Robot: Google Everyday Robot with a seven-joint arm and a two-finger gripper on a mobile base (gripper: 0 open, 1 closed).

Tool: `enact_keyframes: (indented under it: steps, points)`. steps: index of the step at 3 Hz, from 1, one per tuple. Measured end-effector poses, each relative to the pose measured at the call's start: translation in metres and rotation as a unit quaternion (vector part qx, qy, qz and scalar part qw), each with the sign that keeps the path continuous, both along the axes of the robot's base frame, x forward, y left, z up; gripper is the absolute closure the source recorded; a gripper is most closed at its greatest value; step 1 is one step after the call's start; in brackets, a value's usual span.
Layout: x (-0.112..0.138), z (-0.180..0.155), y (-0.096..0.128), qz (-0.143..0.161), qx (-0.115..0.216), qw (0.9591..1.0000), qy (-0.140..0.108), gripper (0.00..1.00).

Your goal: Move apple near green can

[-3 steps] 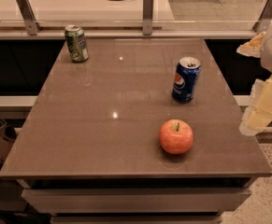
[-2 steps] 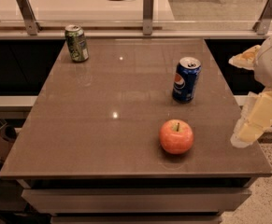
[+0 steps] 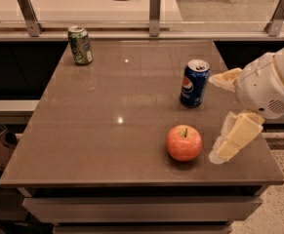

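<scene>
The red-orange apple (image 3: 184,143) sits upright on the brown table (image 3: 107,130), near the front right. The green can (image 3: 80,45) stands at the far left corner of the table, well away from the apple. My gripper (image 3: 214,118) reaches in from the right edge, just right of the apple. It is open and empty. One pale finger (image 3: 224,78) is beside the blue can, and the other finger (image 3: 233,139) hangs close to the apple's right side without touching it.
A blue Pepsi can (image 3: 194,83) stands behind the apple, just left of my upper finger. A rail with metal posts (image 3: 154,8) runs along the table's far edge. The floor drops off at the right and front edges.
My gripper has moved left over the table's right edge, closer to the apple. The apple and both cans have not moved.
</scene>
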State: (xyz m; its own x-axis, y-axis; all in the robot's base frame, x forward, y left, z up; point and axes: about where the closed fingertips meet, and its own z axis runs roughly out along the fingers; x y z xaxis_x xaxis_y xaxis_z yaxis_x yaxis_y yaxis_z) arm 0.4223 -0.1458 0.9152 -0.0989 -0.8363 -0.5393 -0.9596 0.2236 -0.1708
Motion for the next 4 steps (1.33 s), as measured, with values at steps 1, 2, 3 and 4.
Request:
enact_keyframes:
  steps: [1,2,3,4]
  points:
    - [0.014,-0.024,0.020,0.018,0.068,0.9975,-0.013,0.00]
    - [0.023,-0.043,0.026,0.022,0.125,0.9915,-0.028,0.00]
    - [0.025,-0.054,0.024,0.019,0.163,0.9857,-0.040,0.00]
    - [0.023,-0.057,0.015,0.012,0.185,0.9817,-0.043,0.00]
